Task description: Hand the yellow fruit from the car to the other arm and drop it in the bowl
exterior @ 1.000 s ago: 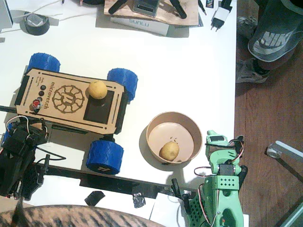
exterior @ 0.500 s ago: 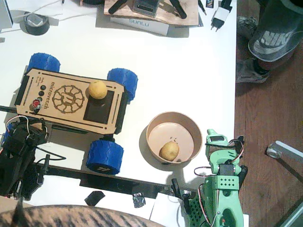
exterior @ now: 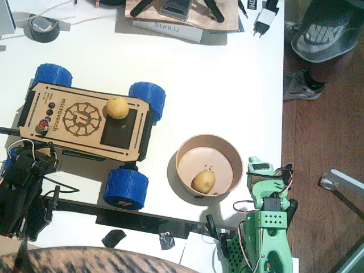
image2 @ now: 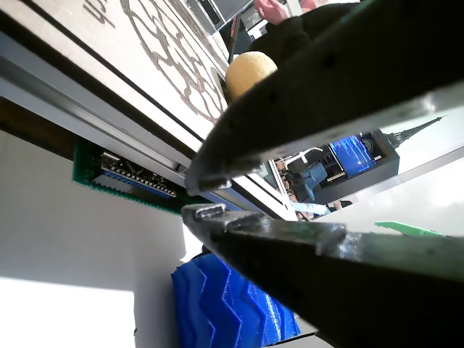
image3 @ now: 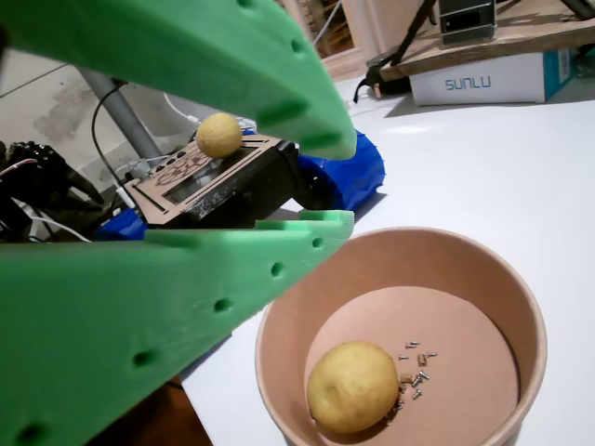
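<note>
We find the yellow fruit (exterior: 117,107) resting on the car (exterior: 85,118), at the far edge of its black panel (exterior: 119,134) and just right of the engraved gear emblem; nothing grips it. In a wrist view it shows beyond the left end effector (image2: 210,199), whose black jaws stand slightly parted with nothing between them, low beside the car's near edge and a blue wheel (exterior: 125,188). The left arm (exterior: 23,190) sits at the near left of the worktop (exterior: 227,85), well apart from the fruit. To the right of the car lies the bowl (exterior: 209,165), already holding a duller, brownish-yellow fruit (exterior: 203,181). Near right stands the other arm (exterior: 264,227); its green end effector (image3: 339,186) is spread and empty above the bowl's rim. We judge the pickup not yet begun: the left end effector should rise over the chassis edge, widen, and close across the fruit's middle, since a roundish fruit may roll off the deck.
</note>
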Tool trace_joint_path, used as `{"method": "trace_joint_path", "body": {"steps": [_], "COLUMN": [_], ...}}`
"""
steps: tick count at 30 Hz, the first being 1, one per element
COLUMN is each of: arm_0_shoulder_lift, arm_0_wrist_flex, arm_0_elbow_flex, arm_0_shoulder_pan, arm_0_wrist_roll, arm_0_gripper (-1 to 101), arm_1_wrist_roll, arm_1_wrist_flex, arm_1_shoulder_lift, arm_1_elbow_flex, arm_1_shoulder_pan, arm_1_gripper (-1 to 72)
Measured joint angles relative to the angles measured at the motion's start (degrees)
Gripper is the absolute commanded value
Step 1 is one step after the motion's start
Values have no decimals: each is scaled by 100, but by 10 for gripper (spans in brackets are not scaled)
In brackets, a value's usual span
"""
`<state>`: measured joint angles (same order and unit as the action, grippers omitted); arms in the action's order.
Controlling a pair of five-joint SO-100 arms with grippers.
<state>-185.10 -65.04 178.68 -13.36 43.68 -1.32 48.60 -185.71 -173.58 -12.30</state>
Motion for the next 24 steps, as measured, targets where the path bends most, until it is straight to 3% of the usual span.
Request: {"method": "trace_joint_path", "body": {"steps": [24], "arm_0_shoulder_lift": [0], "arm_0_wrist_flex": [0], "arm_0_elbow_flex": [0], "arm_0_shoulder_pan": [0], "arm_0_wrist_roll": [0], "arm_0_gripper": [1], "arm_1_wrist_roll": [0], "arm_1_wrist_flex": [0], "arm_1_shoulder_lift": [0], "arm_1_elbow_flex": [0], "arm_1_shoulder_pan": [0], "arm_1_gripper": [10]}}
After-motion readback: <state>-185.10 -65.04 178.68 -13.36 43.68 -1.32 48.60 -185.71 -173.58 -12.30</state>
